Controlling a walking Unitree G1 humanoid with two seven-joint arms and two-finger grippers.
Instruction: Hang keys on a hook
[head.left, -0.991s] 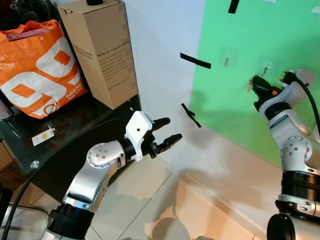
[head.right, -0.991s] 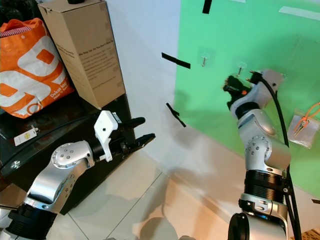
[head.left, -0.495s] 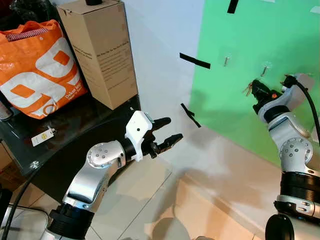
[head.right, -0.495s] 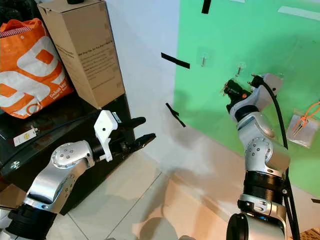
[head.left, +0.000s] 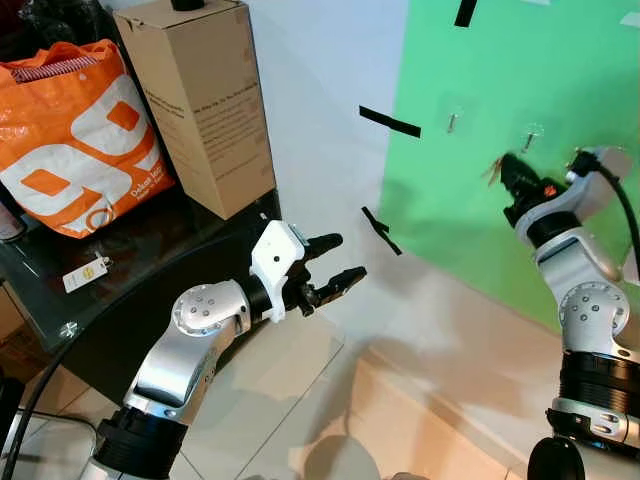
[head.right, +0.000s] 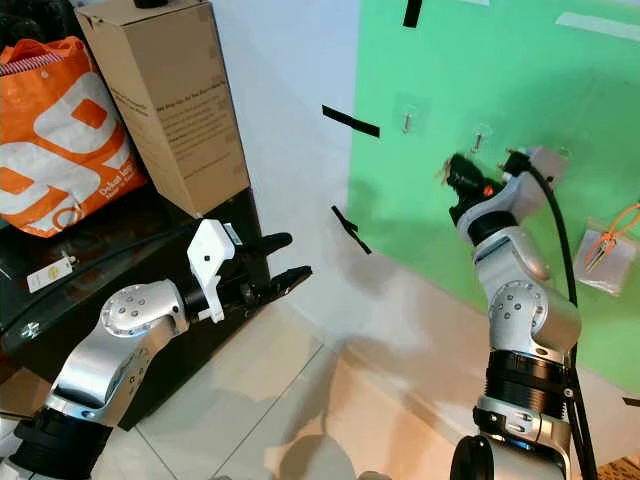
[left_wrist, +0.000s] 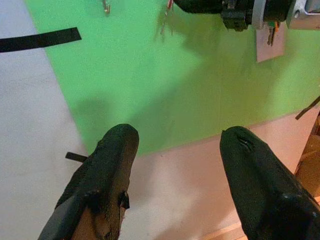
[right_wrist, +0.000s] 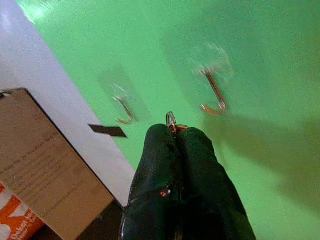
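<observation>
Green wall (head.left: 560, 90); right gripper (right_wrist: 176, 131) with keys (right_wrist: 171, 120) just below hook (right_wrist: 214, 95)

The left arm is bent at the elbow and reaches forward well above table height, its silver forearm angled up toward the wall. The left end effector (head.left: 333, 262) has its two black fingers (left_wrist: 112, 165) spread wide apart with nothing between them. The right arm is raised high, its forearm upright and the wrist turned toward the wall. The right end effector (right_wrist: 176, 131) has its fingers pressed together, pinching a small metal ring at their tips.
</observation>
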